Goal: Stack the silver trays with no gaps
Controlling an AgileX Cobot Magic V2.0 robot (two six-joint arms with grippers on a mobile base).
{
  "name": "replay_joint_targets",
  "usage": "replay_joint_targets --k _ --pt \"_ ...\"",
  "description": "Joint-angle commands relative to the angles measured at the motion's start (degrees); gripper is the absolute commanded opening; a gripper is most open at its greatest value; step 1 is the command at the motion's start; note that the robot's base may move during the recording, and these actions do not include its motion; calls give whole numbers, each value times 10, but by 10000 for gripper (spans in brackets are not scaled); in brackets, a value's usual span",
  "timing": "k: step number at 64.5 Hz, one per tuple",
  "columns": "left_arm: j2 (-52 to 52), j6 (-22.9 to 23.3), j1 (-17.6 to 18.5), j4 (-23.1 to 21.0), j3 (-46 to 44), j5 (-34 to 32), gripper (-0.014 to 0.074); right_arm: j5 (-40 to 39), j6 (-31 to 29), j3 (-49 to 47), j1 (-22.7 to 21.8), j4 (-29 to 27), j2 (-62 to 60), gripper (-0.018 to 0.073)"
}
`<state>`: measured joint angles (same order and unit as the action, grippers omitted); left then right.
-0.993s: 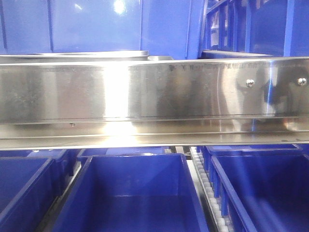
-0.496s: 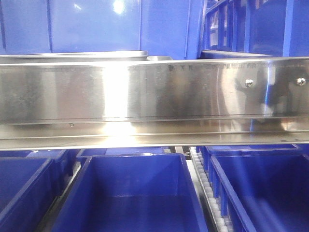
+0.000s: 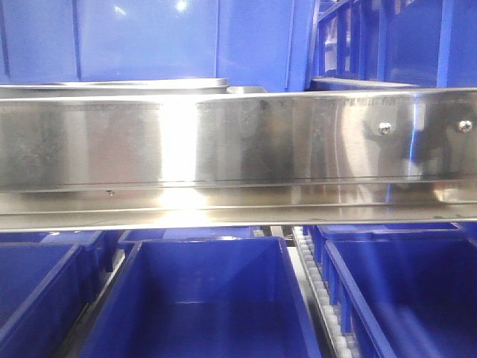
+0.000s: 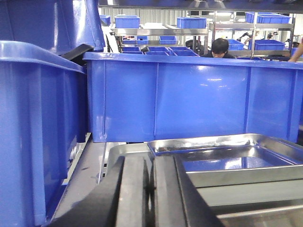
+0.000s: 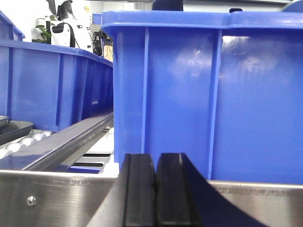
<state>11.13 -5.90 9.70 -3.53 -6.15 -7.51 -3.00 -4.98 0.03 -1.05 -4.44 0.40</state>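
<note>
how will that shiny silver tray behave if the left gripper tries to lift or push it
The silver tray looks like rigid mirror-finish steel, so it should probably stay stiff rather than flex. The polished surface suggests it may slide easily when pushed. Its thin flared rim offers little to pinch, so the left gripper, whose fingers look shut together here, could slip off.

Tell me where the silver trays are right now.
In the left wrist view, the silver trays sit lower right, just ahead of the shut left tool and in front of a blue bin.

A warehouse or factory floor is indicated: blue plastic bins (image 4: 189, 99) are ranked on roller conveyors (image 3: 320, 298) and steel shelving (image 4: 161, 32) behind.
</note>
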Motion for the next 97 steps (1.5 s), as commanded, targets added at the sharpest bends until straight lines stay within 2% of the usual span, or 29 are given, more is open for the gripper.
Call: replay_joint_targets --k 1,11,21,35,44,53,57,69,76,82,92,97 --pt "-2 -1 0 2 0 -9 4 -18 -1 0 1 1 -4 -71" --pt "-2 -1 0 2 0 -9 4 -18 -1 0 1 1 -4 -71" --pt "-47 -1 -9 1 0 2 4 -18 -1 0 1 1 -4 -71" --pt "-111 -1 -75 -1 10 123 4 -18 -1 0 1 1 -4 -71" --pt "-111 -1 -99 -4 40 121 4 -18 -1 0 1 1 -4 -71" --pt "-111 -1 -99 -16 62 101 4 -18 -1 0 1 1 -4 -71" --pt "-111 -1 -99 -17 62 118 4 -18 -1 0 1 1 -4 -71" --pt "-111 -1 -99 -26 62 55 4 -18 -1 0 1 1 -4 -71" --pt "-111 3 -99 4 62 50 4 -18 -1 0 1 1 -4 -71" --pt "-111 5 -93 8 62 50 4 -18 -1 0 1 1 -4 -71" --pt "-111 63 -63 35 62 54 4 -18 -1 0 1 1 -4 -71" --pt "-111 66 -46 38 62 54 4 -18 -1 0 1 1 -4 -71"
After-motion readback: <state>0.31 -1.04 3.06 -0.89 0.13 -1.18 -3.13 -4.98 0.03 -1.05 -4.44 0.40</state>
